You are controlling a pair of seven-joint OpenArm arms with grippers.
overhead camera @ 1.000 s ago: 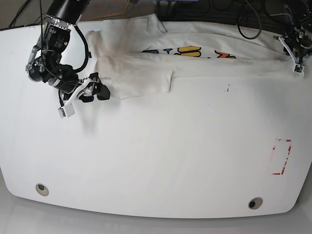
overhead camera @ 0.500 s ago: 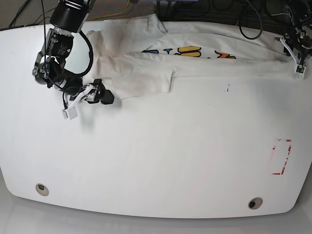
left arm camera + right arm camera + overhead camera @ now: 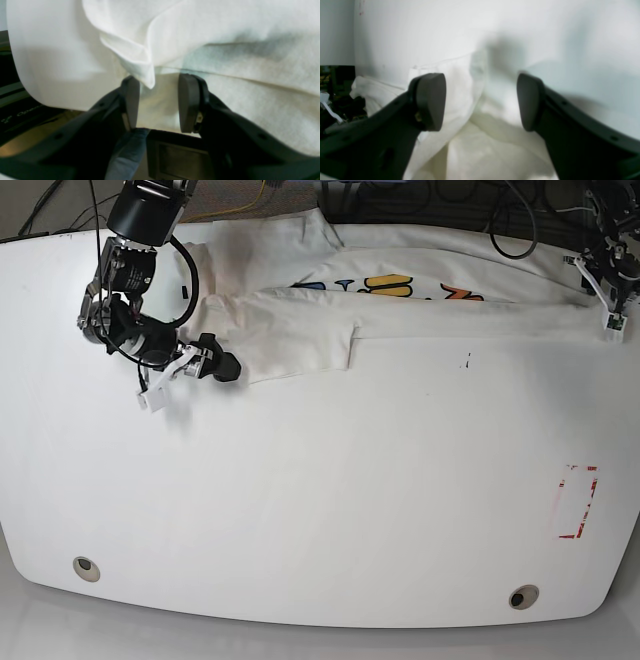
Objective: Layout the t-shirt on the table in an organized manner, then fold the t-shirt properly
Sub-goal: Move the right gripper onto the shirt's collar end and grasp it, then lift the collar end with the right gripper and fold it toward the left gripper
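Note:
The white t-shirt [image 3: 300, 330] lies along the far edge of the table [image 3: 350, 480], with a long fold across it and coloured letters [image 3: 385, 284] showing above the fold. My right gripper [image 3: 222, 366] hovers at the shirt's near-left corner. In the right wrist view the right gripper [image 3: 480, 82] is open, with a cloth edge [image 3: 460, 75] ahead of its fingers. My left gripper [image 3: 603, 280] is at the shirt's far right end. In the left wrist view the left gripper [image 3: 158, 81] has its jaws apart, and a folded corner of the t-shirt [image 3: 146, 70] hangs between the tips without being pinched.
A red tape rectangle [image 3: 577, 500] marks the table at the right. Two grommet holes [image 3: 86, 568] [image 3: 523, 596] sit near the front edge. Dark cables [image 3: 510, 230] run behind the table's far edge.
My right arm has swung right and down, bringing its gripper against the shirt's near-left corner. The left arm has hardly moved.

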